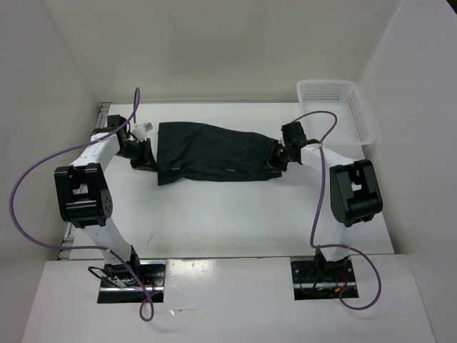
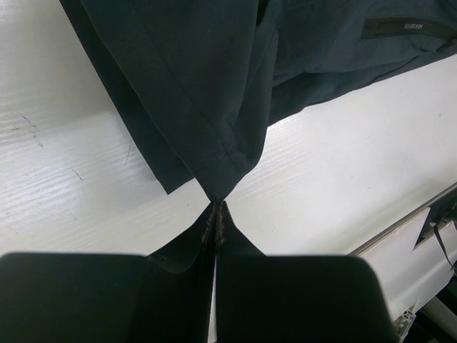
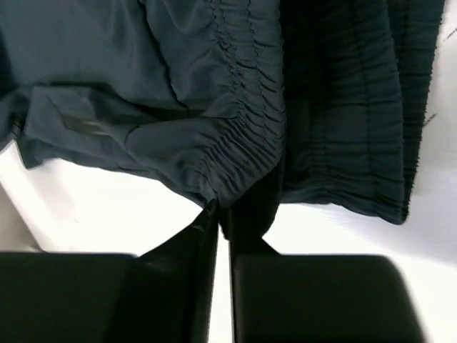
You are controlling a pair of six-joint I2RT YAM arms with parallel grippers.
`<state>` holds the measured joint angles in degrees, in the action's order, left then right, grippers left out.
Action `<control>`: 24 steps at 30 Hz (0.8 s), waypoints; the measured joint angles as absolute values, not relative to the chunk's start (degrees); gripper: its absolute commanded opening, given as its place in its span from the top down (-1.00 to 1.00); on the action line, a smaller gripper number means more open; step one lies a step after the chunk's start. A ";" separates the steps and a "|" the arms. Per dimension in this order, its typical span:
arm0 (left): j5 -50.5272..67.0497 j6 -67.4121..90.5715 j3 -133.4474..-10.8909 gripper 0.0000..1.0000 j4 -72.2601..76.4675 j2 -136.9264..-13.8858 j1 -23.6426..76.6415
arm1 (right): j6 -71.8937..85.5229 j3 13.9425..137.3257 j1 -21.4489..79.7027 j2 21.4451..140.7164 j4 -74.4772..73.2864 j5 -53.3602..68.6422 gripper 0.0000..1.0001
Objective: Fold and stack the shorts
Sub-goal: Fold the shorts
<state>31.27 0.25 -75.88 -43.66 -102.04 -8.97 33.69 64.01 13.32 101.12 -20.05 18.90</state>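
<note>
The dark navy shorts [image 1: 211, 152] are stretched out across the far middle of the white table, leg hems at the left and gathered waistband at the right. My left gripper [image 1: 145, 158] is shut on the hem corner of the shorts [image 2: 214, 136]; its fingertips [image 2: 218, 214] pinch the cloth's point. My right gripper [image 1: 277, 158] is shut on the elastic waistband of the shorts [image 3: 235, 128], which bunches at its tips [image 3: 223, 211]. A small white label mark [image 1: 227, 169] shows near the front edge of the cloth.
A white plastic mesh basket [image 1: 357, 114] stands at the far right corner. White enclosure walls close in the table at the back and both sides. Purple cables loop from both arms. The table's metal edge [image 2: 400, 229] shows in the left wrist view.
</note>
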 measured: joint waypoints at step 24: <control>31.33 0.25 -80.93 1.00 -47.16 -102.02 -8.95 | 28.27 67.79 9.87 92.33 -26.22 10.76 0.99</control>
<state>31.33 0.25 -80.93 -47.16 -102.02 -8.95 28.27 67.79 9.87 92.33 -26.22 10.76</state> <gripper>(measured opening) 0.001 0.011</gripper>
